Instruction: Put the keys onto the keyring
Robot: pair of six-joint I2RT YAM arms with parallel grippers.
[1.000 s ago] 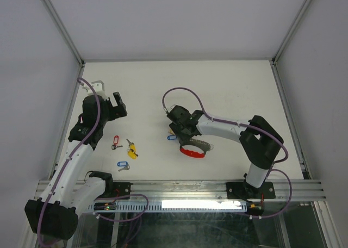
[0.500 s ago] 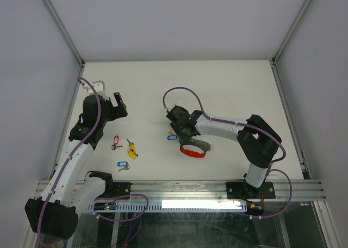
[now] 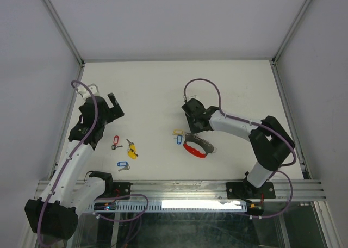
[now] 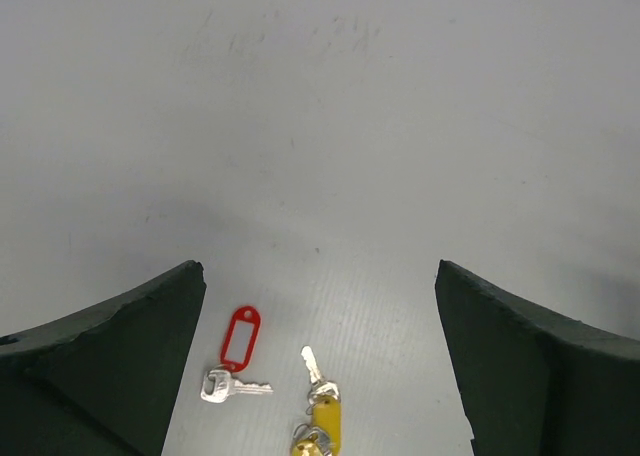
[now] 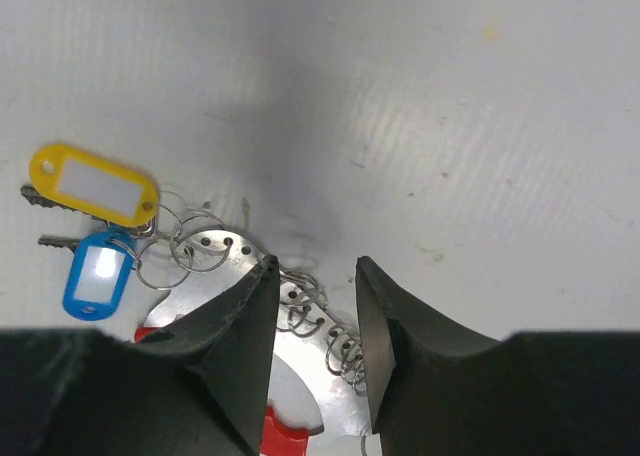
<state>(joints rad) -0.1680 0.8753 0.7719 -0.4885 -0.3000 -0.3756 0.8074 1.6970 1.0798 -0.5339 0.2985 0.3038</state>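
Nearest, on the left of the table (image 3: 152,85), lies a blue key (image 3: 123,165). Just beyond it are two yellow keys lying together and a red key (image 3: 115,143) apart from them. To their right, mid-table, lies the keyring (image 3: 194,152) — red band nearest, silver rings (image 5: 300,301) along its far edge. A yellow tag (image 5: 95,184) and a blue tag (image 5: 97,273) with their keys hang from rings at its left end. The right gripper (image 5: 313,276) hangs over the rings, jaws a small gap apart with nothing clamped; whether they touch the rings I cannot tell. Farthest, at left, the left gripper (image 4: 320,271) stands wide and empty — beyond the red and yellow keys.
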